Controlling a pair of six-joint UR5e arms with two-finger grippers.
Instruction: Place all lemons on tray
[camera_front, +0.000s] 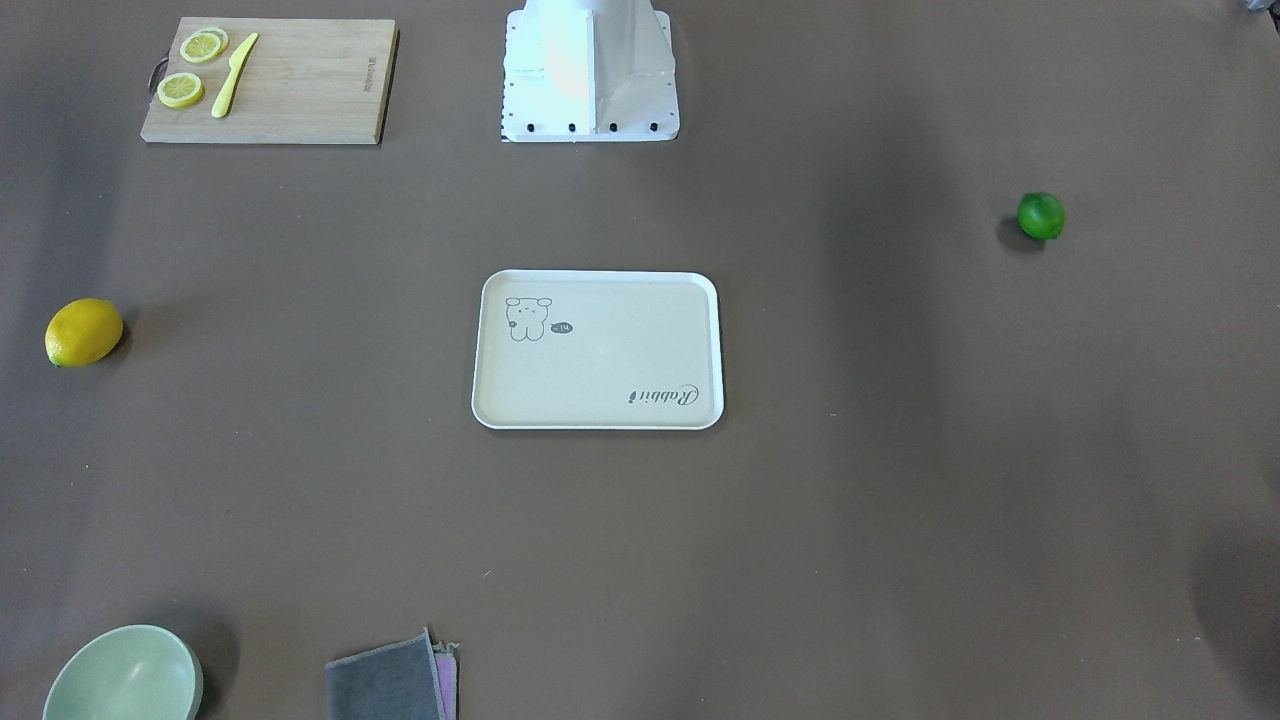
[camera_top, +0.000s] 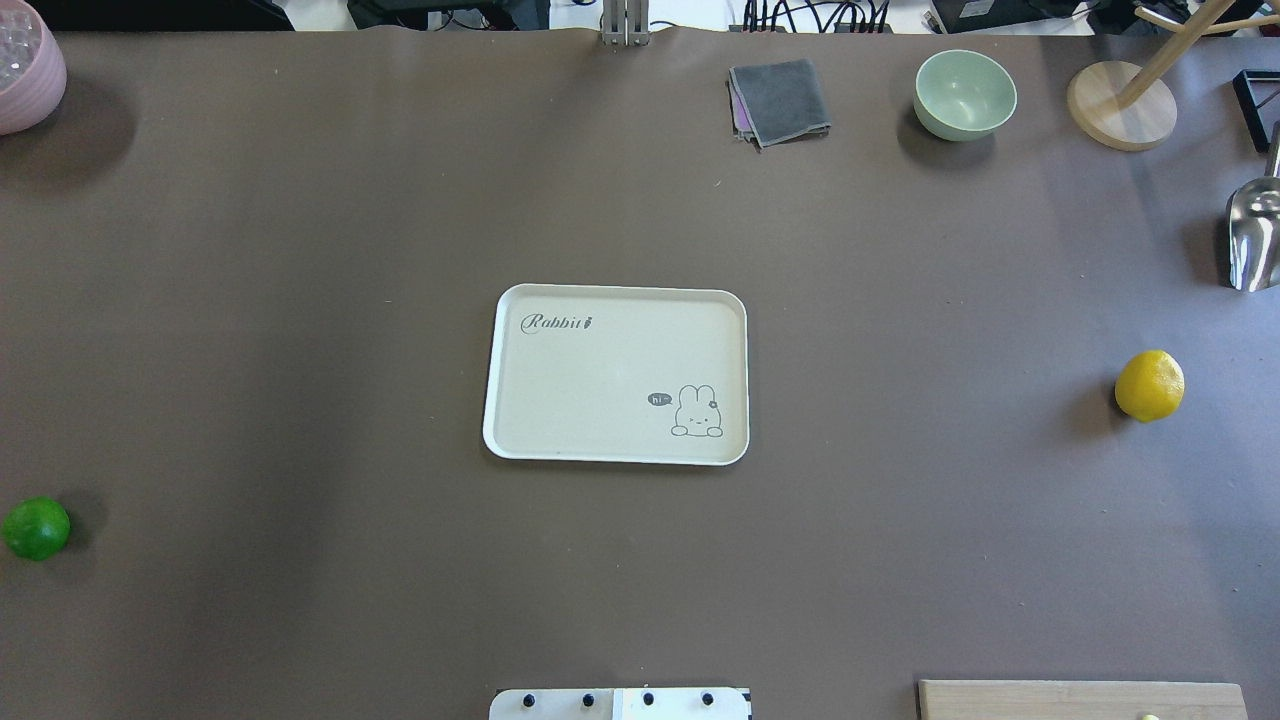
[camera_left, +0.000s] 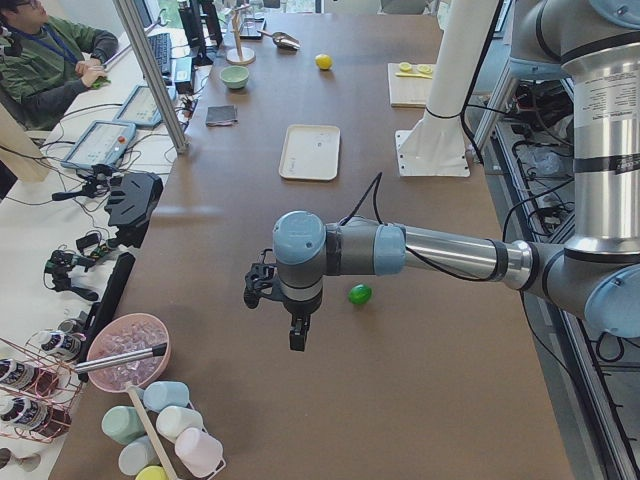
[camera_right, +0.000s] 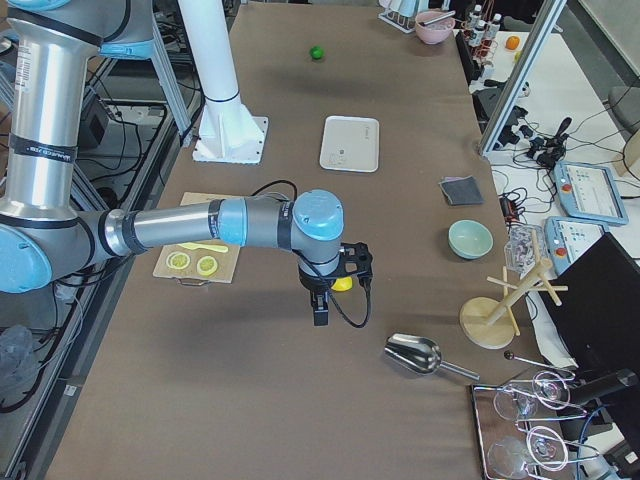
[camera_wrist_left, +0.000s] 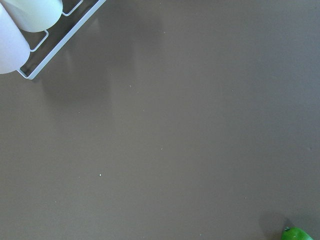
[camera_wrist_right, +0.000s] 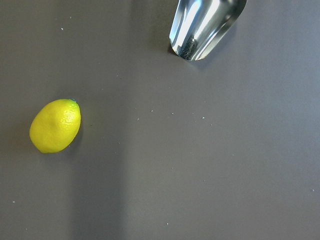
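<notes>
Lying at opposite ends of the table (camera_top: 300, 250), the yellow lemon (camera_top: 1149, 385) and green lemon (camera_top: 36, 528) sit well apart from the central tray (camera_top: 615, 293). The left hand (camera_left: 297, 338) and right hand (camera_right: 320, 312) each hang near one, probably splitting the work; clenched or released, I cannot tell.

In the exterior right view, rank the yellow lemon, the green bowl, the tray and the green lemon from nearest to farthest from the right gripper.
From the right gripper:
1. yellow lemon, just behind the gripper and partly hidden by it.
2. green bowl, off toward the operators' side.
3. tray, at mid-table.
4. green lemon, at the table's far end.
</notes>
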